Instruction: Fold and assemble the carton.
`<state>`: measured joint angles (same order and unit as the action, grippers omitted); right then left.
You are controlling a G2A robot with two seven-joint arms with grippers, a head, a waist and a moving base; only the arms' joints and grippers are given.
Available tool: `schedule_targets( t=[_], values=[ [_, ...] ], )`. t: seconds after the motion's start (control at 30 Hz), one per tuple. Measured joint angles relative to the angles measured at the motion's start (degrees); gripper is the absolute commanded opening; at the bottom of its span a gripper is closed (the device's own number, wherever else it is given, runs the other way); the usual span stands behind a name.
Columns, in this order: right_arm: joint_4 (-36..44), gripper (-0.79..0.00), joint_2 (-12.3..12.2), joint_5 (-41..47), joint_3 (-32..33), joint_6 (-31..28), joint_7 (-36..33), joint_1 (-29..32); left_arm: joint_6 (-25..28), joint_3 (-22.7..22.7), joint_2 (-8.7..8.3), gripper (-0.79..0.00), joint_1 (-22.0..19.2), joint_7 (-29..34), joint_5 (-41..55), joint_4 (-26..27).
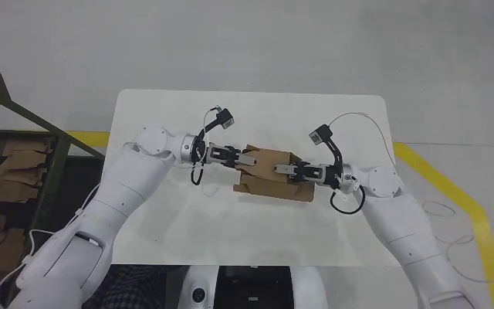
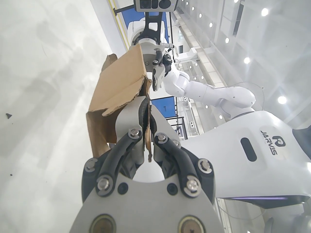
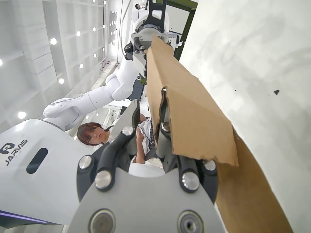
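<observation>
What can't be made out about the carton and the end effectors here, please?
Top view: the carton's creases are too small to tell.
Right wrist view: the carton covers most of one finger of the right end effector, so contact there is unclear.
Left wrist view: the left end effector hides the edge it pinches.

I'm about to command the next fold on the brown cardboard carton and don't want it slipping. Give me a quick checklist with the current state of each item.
1. Hold by the left gripper on the brown cardboard carton: ok, shut on an end flap.
2. Hold by the right gripper: not ok, open, one finger behind a panel, the other free.
3. Carton away from the edges of the white table: ok, mid-table.
4. Carton resting on the table: cannot tell.
5. Carton fully assembled: not ok, flaps loose.
</observation>
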<state>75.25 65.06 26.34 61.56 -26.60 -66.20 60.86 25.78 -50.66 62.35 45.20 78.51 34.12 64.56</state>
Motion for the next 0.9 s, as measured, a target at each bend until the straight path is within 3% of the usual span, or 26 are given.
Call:
schedule_targets(
  t=[0.07, 0.23, 0.37, 0.6, 0.7, 0.9],
  values=[
    [-0.04, -0.785, 0.00, 0.00, -0.04, -0.01, 0.01, -0.03, 0.00, 0.11, -0.04, -0.785, -0.02, 0.00, -0.02, 0.04],
    [-0.26, -0.785, -0.01, 0.03, -0.06, -0.08, -0.13, -0.07, -0.09, 0.38, -0.12, -0.785, -0.23, 0.09, 0.12, -0.02],
    [-0.39, -0.785, -0.04, -0.19, -0.02, 0.03, 0.10, -0.08, -0.20, 0.54, -0.15, -0.514, -0.60, 0.20, 0.33, -0.08],
    [-0.71, -0.785, -0.08, -0.84, 0.02, 0.40, 0.88, -0.02, -0.33, 0.82, -0.23, -0.366, -0.97, 0.33, 0.92, 0.12],
    [-0.88, -0.785, -0.07, -1.27, -0.06, 0.66, 1.45, -0.07, -0.40, 0.83, -0.32, -0.348, -0.95, 0.40, 1.39, 0.36],
    [-1.26, -0.785, 0.00, -2.11, -0.28, 1.16, 2.59, -0.25, -0.46, 0.57, -0.62, -0.403, -0.78, 0.46, 2.24, 1.38]
  ],
)
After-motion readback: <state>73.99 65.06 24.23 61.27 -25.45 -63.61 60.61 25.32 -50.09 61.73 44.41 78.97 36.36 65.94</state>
